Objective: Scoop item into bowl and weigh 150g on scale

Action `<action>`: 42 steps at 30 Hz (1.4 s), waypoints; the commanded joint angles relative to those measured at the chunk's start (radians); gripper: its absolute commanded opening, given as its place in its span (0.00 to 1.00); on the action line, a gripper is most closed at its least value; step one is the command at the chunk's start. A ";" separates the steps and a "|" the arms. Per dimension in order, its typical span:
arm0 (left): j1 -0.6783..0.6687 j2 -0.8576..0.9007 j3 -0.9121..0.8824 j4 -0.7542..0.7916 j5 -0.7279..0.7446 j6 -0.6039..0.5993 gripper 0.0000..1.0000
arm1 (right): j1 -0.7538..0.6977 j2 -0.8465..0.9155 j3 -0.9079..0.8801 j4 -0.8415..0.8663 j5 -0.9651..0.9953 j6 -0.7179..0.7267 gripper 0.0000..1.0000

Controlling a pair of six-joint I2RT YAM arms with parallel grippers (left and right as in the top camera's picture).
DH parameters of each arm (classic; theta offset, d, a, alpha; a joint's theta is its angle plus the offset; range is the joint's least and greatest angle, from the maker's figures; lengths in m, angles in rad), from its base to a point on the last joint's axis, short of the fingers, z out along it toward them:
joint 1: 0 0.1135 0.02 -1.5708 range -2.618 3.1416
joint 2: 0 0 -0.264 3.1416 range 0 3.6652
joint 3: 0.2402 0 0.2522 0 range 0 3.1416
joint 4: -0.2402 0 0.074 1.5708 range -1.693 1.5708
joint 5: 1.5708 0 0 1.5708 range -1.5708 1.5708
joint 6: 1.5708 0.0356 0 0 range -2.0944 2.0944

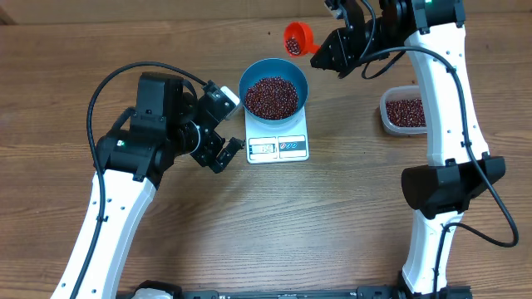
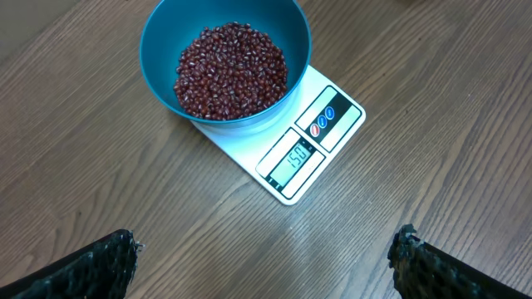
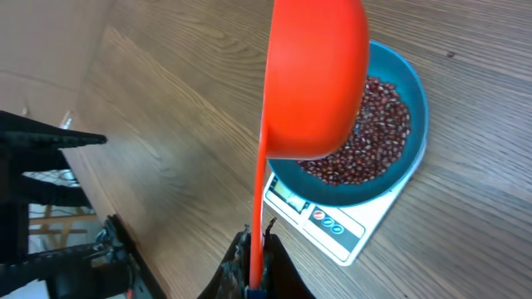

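Orange scoop (image 1: 298, 37), clear plastic tub (image 1: 384, 113), wooden table (image 1: 332, 216).

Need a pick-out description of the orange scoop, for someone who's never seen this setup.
Find the white scale at centre, carrying the blue bowl of red beans. Just past the bowl's far rim, the right pincer holds a small scoop by its handle. It is the only bright orange thing here; the bowl is blue and the tub to the right is clear.

The left gripper (image 1: 226, 154) hovers wide open just left of the scale (image 1: 278, 148), while the right gripper (image 1: 320, 56), beyond the scale, is clamped on the handle of an orange scoop (image 1: 297, 36).
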 commanded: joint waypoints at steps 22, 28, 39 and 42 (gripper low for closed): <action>0.005 -0.016 0.015 -0.002 0.013 -0.010 1.00 | -0.404 -0.153 0.014 -0.066 -0.204 0.074 0.03; 0.005 -0.016 0.015 -0.002 0.013 -0.010 1.00 | -0.511 -0.175 0.014 -0.066 -0.195 0.125 0.04; 0.005 -0.016 0.015 -0.002 0.013 -0.010 0.99 | -0.555 -0.188 0.004 -0.066 -0.008 0.173 0.03; 0.005 -0.016 0.015 -0.002 0.013 -0.010 0.99 | -0.555 -0.188 -0.023 -0.066 0.038 0.179 0.03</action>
